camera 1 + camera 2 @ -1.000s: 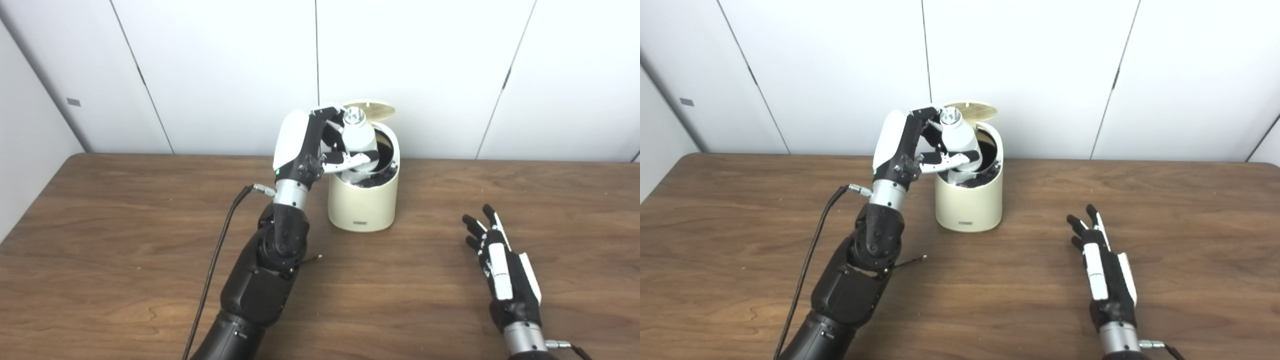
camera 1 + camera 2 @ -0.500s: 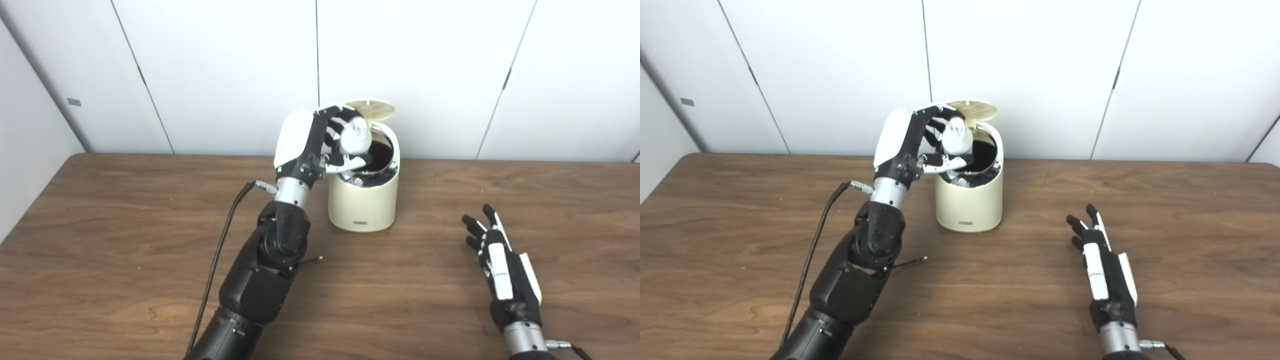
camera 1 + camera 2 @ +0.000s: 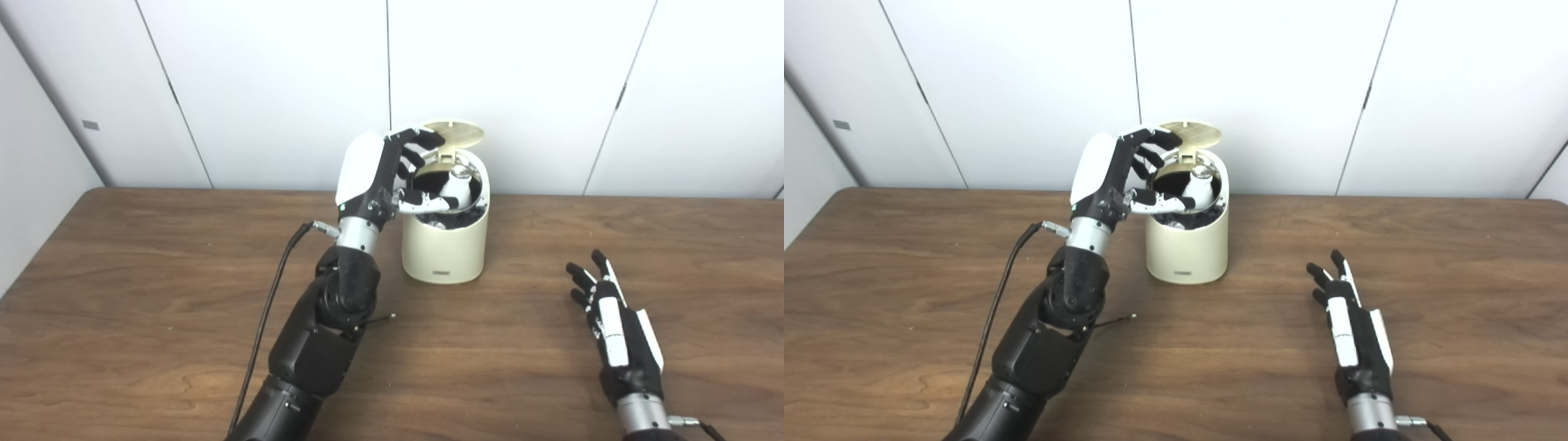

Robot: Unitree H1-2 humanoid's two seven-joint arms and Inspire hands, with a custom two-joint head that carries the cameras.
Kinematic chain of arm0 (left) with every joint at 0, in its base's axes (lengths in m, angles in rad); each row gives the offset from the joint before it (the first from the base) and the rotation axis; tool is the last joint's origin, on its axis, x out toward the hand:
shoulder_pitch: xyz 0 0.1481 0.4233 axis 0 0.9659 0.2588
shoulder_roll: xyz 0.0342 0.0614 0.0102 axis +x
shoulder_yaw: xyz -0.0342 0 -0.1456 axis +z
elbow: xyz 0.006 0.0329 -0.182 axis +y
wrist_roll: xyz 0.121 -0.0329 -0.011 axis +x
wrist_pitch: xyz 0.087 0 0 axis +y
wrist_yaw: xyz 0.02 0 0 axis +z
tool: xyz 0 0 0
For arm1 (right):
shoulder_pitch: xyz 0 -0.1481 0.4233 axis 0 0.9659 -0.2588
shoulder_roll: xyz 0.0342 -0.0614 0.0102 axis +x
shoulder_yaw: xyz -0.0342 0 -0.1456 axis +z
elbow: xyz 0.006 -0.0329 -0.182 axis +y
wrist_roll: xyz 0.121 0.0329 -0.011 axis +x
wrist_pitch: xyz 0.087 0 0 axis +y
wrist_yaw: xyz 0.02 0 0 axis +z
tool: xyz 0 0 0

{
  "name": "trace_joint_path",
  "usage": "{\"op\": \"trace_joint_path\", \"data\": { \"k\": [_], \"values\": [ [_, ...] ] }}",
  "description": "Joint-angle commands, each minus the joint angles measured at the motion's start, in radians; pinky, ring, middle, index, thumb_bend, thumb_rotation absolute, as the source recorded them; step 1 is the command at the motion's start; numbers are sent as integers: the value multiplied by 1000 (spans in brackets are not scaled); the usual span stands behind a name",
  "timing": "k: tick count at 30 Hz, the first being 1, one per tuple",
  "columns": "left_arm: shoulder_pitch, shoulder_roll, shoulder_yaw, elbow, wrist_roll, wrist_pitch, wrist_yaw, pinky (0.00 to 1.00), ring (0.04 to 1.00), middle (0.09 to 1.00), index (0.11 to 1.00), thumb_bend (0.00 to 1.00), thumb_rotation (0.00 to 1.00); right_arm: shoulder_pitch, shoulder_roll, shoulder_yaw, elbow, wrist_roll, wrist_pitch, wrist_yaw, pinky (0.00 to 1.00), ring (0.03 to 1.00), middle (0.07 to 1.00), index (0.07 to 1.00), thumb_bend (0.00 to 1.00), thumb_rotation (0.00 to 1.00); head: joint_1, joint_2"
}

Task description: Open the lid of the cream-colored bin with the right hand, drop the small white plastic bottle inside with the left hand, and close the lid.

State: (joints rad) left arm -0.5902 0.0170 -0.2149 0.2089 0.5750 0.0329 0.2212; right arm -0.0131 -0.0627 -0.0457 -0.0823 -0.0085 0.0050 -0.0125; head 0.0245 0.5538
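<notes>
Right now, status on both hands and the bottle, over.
Left robot hand open over the bin. Bottle inside the bin, released. Right robot hand open, low over the table. Lid up, left hand blocking it.

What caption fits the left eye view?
Bottle inside the open bin, left hand open above it, right hand low over the table.

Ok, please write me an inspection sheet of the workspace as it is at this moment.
Surface: brown wooden table, bare around the bin.
Job's things: cream bin upright, lid raised; white bottle inside the opening, leaning.
Clutter: nothing seen.
Hands: left hand open at the bin's rim, holding nothing; right hand open, low over the table, right of the bin.
Cables: black cable along the left arm.
Surroundings: white wall panels behind.
</notes>
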Motion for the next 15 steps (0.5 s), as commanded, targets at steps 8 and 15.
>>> {"op": "trace_joint_path", "data": {
  "k": [8, 15],
  "values": [
    [-34, -21, 32, -15, -42, -50, 38, 384, 428, 517, 488, 519, 0, -9, 2, -3, -2, 6, -2, 0, 936, 942, 879, 982, 620, 981, 1, 3],
    [-25, -28, 48, -27, -61, -88, 59, 351, 430, 514, 457, 476, 0, -11, 5, -8, 2, 17, -1, 1, 944, 944, 877, 981, 627, 975, 3, 3]
  ]
}}
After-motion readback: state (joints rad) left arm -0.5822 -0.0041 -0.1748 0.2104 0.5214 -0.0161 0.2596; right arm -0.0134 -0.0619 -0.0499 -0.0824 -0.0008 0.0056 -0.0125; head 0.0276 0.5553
